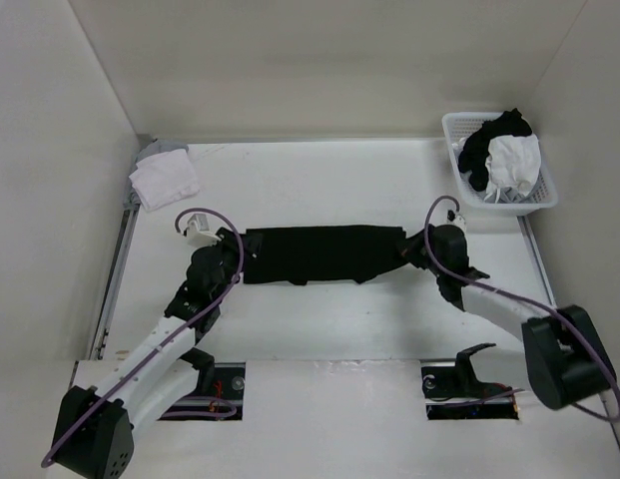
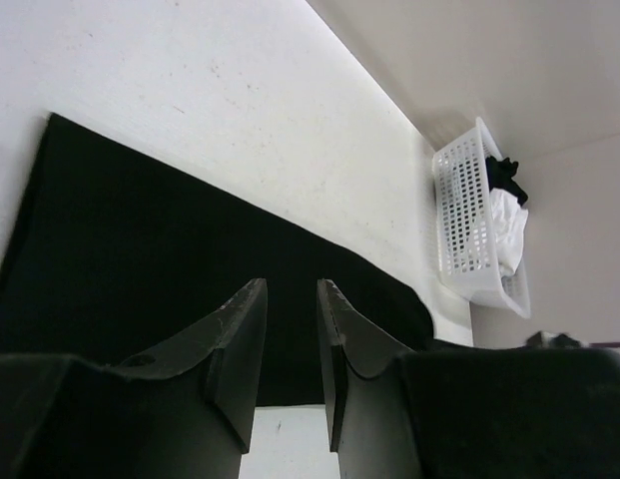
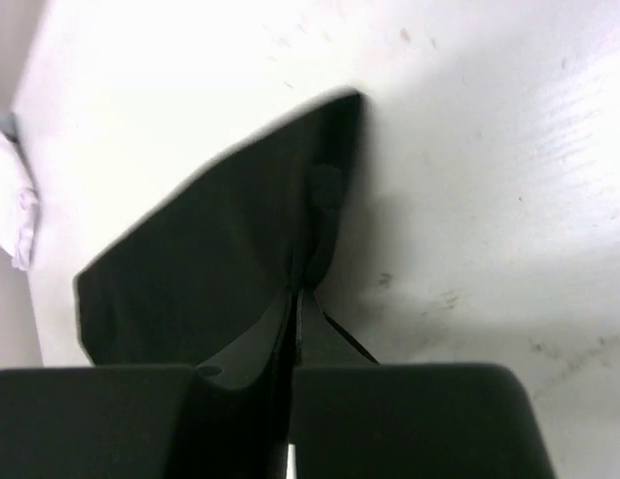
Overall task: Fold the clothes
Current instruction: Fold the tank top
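My left arm (image 1: 150, 351) and right arm (image 1: 494, 304) wear white link shells between bulky black joints. A purple cable (image 1: 212, 214) loops along each. My fingers (image 2: 240, 344) are matte black.

The black tank top (image 1: 324, 254) lies near the middle of the white table (image 1: 319, 324), folded into a long, narrow band that runs left to right. It is plain, matte, soft fabric, and no print or label shows from here. The far long edge is fairly straight. The near edge is a little uneven, with a couple of small bumps. The left end is squared off and lies flat. The right end tapers and draws into a creased, slightly bunched point.
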`<state>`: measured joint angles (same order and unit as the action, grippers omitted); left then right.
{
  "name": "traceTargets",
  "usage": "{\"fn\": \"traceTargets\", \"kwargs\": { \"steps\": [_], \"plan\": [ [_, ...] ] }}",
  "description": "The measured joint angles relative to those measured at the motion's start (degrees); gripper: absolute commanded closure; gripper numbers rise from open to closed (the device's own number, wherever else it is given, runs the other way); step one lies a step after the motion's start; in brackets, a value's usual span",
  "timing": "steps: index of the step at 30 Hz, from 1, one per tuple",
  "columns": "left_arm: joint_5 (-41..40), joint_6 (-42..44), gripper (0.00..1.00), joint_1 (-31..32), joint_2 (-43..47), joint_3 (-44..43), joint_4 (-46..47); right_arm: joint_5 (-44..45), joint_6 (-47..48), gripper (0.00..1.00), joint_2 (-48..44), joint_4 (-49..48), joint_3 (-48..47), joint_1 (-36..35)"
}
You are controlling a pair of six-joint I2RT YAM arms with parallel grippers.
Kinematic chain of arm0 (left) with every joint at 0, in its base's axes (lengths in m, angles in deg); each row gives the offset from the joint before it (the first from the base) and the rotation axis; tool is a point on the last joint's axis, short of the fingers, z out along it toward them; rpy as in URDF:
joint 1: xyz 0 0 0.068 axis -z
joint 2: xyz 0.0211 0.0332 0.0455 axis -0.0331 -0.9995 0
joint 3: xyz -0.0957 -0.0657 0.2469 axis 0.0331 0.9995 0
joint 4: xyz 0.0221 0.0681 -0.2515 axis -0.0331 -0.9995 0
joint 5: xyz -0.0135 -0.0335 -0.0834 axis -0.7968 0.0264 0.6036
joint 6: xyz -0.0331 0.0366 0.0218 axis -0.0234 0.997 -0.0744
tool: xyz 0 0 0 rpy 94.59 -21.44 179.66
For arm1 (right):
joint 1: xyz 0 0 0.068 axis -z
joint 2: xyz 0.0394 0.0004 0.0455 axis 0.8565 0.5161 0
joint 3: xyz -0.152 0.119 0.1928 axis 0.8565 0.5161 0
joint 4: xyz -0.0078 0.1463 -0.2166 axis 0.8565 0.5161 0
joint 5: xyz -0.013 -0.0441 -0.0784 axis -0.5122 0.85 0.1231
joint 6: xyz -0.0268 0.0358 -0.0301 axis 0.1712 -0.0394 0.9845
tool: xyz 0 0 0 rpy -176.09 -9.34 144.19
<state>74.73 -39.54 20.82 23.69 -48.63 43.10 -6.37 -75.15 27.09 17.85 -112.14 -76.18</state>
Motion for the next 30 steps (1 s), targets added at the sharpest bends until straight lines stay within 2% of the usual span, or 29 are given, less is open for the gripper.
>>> {"fn": "traceTargets", "kwargs": {
  "steps": [5,10,17,23,24,26,30],
  "plan": [
    [0.04,0.0,0.75,0.02,-0.92,0.0,1.03,4.04,5.05,1.0,-10.36,7.39,-3.87,-4.66],
    [0.57,0.02,0.75,-1.57,-0.46,0.0,1.25,10.29,9.99,1.0,-8.55,17.42,-16.17,-16.24],
    [3.15,-0.02,0.75,-5.49,1.64,0.02,1.25,16.31,13.18,1.0,9.03,25.49,-35.54,-30.51],
    [6.1,-0.11,0.72,-10.49,4.83,0.04,0.57,18.01,13.94,0.97,27.39,32.17,-53.09,-37.31],
    [6.49,-0.22,0.71,-11.65,5.46,0.13,0.39,18.12,13.94,0.93,29.92,32.94,-55.87,-37.97],
    [7.3,-0.44,0.68,-14.03,6.71,0.46,-0.04,18.27,13.64,0.77,35.17,34.1,-61.4,-39.15],
    [9.01,-0.72,0.68,-18.67,7.96,1.05,-1.29,17.44,12.22,0.67,40.89,34.27,-65.42,-41.07]
  ]
}}
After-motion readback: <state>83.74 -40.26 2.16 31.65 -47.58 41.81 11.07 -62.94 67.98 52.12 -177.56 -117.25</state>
